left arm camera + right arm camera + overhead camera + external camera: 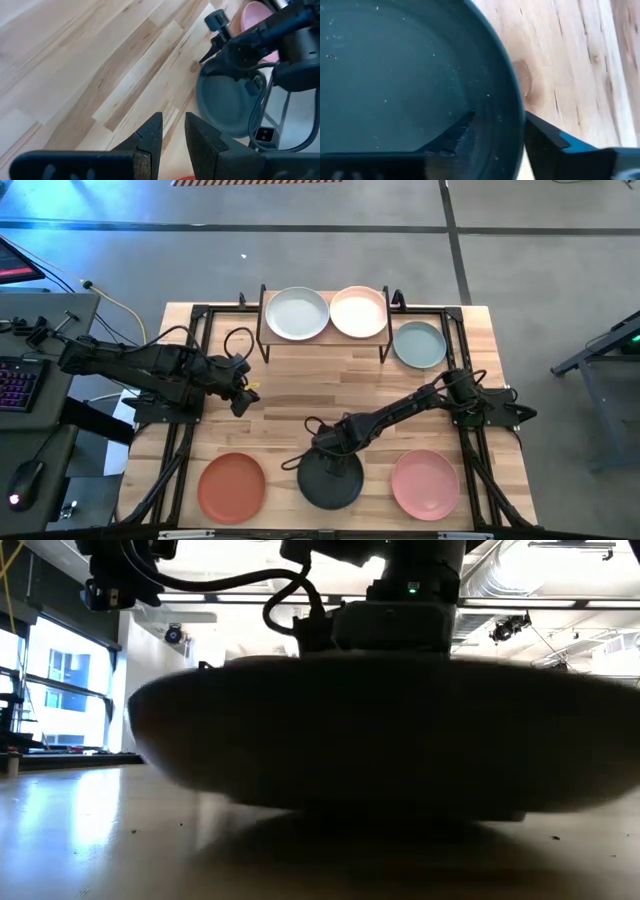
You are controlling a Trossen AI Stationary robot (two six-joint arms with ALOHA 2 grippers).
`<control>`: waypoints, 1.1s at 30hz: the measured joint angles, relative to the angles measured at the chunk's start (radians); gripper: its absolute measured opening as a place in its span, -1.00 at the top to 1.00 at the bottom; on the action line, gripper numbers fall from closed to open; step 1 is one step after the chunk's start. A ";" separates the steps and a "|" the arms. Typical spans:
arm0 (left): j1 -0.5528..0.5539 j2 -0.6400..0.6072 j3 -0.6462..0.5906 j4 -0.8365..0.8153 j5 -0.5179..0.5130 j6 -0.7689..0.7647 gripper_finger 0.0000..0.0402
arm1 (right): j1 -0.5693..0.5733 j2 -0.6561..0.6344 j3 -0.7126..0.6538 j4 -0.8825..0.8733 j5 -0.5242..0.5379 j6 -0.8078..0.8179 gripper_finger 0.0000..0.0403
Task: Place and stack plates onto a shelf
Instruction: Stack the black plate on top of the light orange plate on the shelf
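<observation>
Near the lower centre of the high view, the right gripper [318,452] sat at the upper rim of the charcoal plate [333,480], which lay flat on the table [300,395]. In the right wrist view, one finger [455,135] rested inside the plate's [395,75] bowl and the other stood just outside the rim, so the jaws straddled the edge; they looked partly open around it, not yet pinched shut, though a light contact could not be ruled out. The low view showed the plate [380,740] as a dark, level shape with its base on the wood, so it had not been lifted. The shelf [325,340] stood at the upper centre of the high view, well apart from this plate, carrying a pale grey plate [297,313] and a peach plate [358,311] side by side. A grey-green plate [419,345] lay on the table just right of the shelf. A terracotta plate [232,486] lay at lower left and a pink plate [425,483] at lower right. The left gripper [240,392] hovered over bare wood at centre left, its jaws nearly closed and empty in the left wrist view [172,132]. The right arm was plainly the nearer one, and the coming lift probably depended on the rim staying between its fingers.
</observation>
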 joint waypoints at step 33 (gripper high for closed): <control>0.000 0.000 -0.001 -0.019 0.001 0.010 0.64 | -0.081 -0.091 -0.001 -0.086 -0.024 0.006 1.00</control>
